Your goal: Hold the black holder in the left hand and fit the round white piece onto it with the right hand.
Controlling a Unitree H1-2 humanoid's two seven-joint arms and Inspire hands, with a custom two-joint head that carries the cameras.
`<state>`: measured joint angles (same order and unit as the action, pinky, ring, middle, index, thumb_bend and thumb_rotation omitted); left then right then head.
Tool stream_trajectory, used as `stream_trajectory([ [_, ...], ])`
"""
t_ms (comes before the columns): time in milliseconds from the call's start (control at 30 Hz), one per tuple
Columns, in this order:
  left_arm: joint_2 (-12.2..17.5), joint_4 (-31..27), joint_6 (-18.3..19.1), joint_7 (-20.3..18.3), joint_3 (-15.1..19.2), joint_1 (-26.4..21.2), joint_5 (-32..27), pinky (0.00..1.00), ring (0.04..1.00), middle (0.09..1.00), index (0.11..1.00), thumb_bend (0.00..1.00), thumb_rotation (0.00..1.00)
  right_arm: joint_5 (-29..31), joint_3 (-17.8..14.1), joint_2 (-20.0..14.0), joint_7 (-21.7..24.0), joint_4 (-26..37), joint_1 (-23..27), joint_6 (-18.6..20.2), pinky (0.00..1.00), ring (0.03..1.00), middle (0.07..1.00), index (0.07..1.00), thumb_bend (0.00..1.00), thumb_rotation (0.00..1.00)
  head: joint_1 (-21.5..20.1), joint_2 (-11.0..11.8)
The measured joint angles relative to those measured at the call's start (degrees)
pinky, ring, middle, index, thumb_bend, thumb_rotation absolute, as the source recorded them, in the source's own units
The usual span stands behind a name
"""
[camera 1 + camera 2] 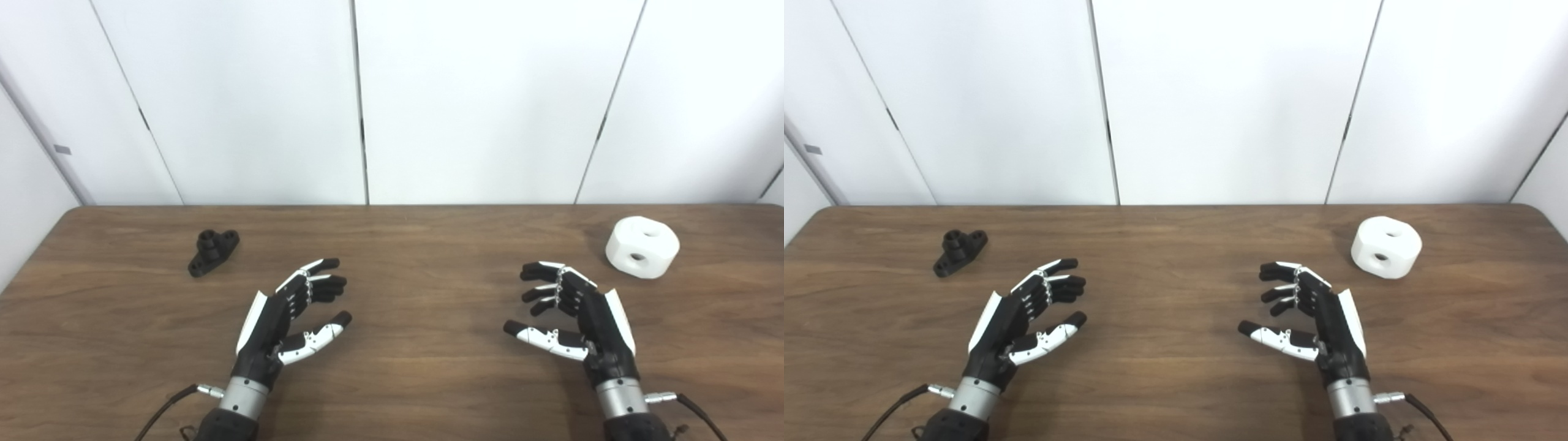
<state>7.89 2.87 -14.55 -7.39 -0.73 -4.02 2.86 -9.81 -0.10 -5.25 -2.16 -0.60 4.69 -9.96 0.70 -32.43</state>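
Note:
The black holder (212, 251) lies on the brown table at the far left, a small flanged piece with a raised round post. The round white piece (642, 247), a chunky block with holes in its top and side, sits at the far right. My left hand (288, 318) hovers over the near middle-left of the table, open, fingers spread and empty, to the right of and nearer than the holder. My right hand (572, 312) mirrors it on the near right, open and empty, left of and nearer than the white piece.
The table (416, 245) ends at a back edge against white wall panels (478, 98). Its rounded far-left corner is in the left eye view. Cables trail from both wrists at the bottom edge.

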Motion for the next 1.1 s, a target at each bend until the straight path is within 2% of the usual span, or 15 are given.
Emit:
stream_trajectory([
  [200, 0.0, 0.0, 0.0, 0.0, 0.0, 0.0, 0.0, 0.76, 0.746, 0.728, 0.837, 0.58, 0.09, 0.2, 0.0, 0.0, 0.0, -0.1, 0.0, -0.5, 0.43, 0.553, 0.673, 0.671, 0.65, 0.00, 0.0, 0.0],
  [400, 0.0, 0.0, 0.0, -0.1, 0.0, 0.0, -0.2, 0.75, 0.735, 0.722, 0.839, 0.58, 0.05, 0.2, 0.0, -0.1, 0.0, -0.1, 0.0, -0.8, 0.43, 0.553, 0.675, 0.674, 0.65, 0.00, 0.3, -0.1],
  [500, 0.0, 0.3, 0.0, -0.1, 0.0, -0.2, -0.5, 0.73, 0.745, 0.732, 0.845, 0.59, 0.06, 0.3, 0.0, -0.1, 0.0, -0.2, 0.0, -0.8, 0.44, 0.570, 0.677, 0.681, 0.64, 0.00, 5.4, 1.0],
  [567, -0.1, 0.4, 0.0, 0.0, -0.3, -0.4, -0.4, 0.71, 0.750, 0.744, 0.850, 0.58, 0.06, 0.7, 0.0, -0.4, 0.3, -0.2, 0.0, -0.9, 0.45, 0.575, 0.681, 0.688, 0.63, 0.00, 10.0, 1.7],
  [600, -0.1, 0.4, 0.0, 0.0, -0.6, -0.4, -0.1, 0.71, 0.750, 0.746, 0.851, 0.58, 0.06, 1.0, 0.0, -0.7, 0.5, -0.2, 0.0, -1.0, 0.45, 0.576, 0.682, 0.690, 0.63, 0.00, 13.7, 2.3],
  [633, -0.4, 0.4, 0.0, 0.0, -0.8, -0.4, 0.0, 0.70, 0.748, 0.742, 0.846, 0.60, 0.02, 1.6, -0.1, -1.2, 0.8, -0.4, 0.0, -1.2, 0.46, 0.575, 0.685, 0.694, 0.62, 0.00, 16.2, 3.1],
  [700, -0.9, 0.4, 0.0, 0.2, -0.9, -0.5, 0.0, 0.69, 0.746, 0.738, 0.845, 0.61, 0.00, 2.7, -0.5, -2.3, 1.6, -0.9, 0.1, -2.0, 0.46, 0.579, 0.689, 0.696, 0.60, 0.00, 16.3, 3.1],
  [800, -2.5, 0.7, 0.0, 0.8, -1.6, -0.9, 0.8, 0.67, 0.745, 0.739, 0.850, 0.63, 0.01, 4.0, -1.1, -3.9, 2.2, -1.4, 0.1, -2.8, 0.48, 0.587, 0.697, 0.700, 0.57, 0.00, 24.1, 6.1],
  [967, -4.9, 2.1, 0.0, 2.4, -3.1, -2.3, 4.3, 0.66, 0.746, 0.737, 0.845, 0.63, 0.00, 4.5, -2.0, -5.1, 2.4, -1.5, -0.2, -2.8, 0.46, 0.576, 0.700, 0.696, 0.55, 0.00, 26.5, 6.7],
  [1100, -5.9, 3.5, -1.5, 2.7, -3.0, -3.3, 4.2, 0.60, 0.721, 0.729, 0.835, 0.64, 0.04, 4.5, -2.1, -5.2, 2.3, -1.9, 0.0, -3.6, 0.45, 0.573, 0.699, 0.697, 0.55, 0.00, 26.6, 6.8],
])
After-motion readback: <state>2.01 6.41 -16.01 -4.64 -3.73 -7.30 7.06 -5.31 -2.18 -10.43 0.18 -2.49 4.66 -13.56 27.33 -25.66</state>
